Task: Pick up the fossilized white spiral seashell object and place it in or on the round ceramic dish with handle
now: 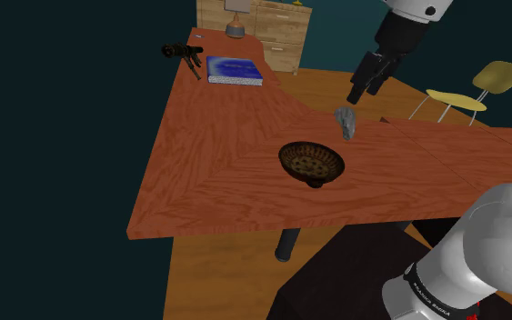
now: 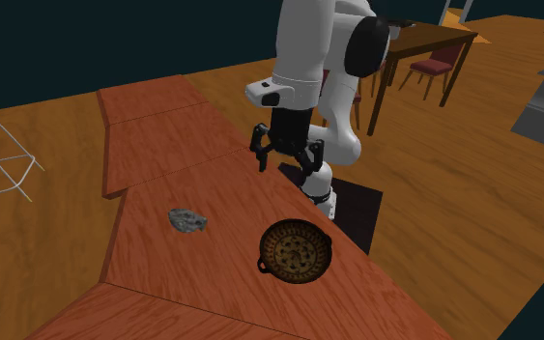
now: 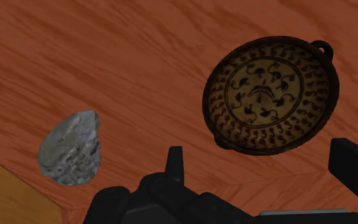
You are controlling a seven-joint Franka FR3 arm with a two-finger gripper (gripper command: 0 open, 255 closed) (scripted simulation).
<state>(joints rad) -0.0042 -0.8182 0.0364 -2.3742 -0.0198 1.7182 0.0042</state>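
Note:
A grey-white mottled seashell point(image 1: 346, 123) point(image 2: 187, 220) point(image 3: 70, 148) lies on the reddish wooden table point(image 1: 217, 155), near its edge. Close beside it rests the round brown patterned dish point(image 1: 310, 164) point(image 2: 297, 250) point(image 3: 269, 95), with a small loop handle on its rim and nothing inside. My gripper point(image 1: 365, 94) point(image 2: 286, 162) point(image 3: 264, 153) hangs open, well above the table, holding nothing. In the wrist view the shell sits off to one side of the fingers point(image 3: 175, 162) and the dish lies between and beyond them.
A blue book point(image 1: 234, 70), a small black object point(image 1: 181, 52) and a grey lamp base point(image 1: 235, 30) sit at the table's far end. A wooden dresser point(image 1: 272, 27) stands behind it. A yellow chair point(image 1: 472, 91) stands past the table at the shoulder view's right.

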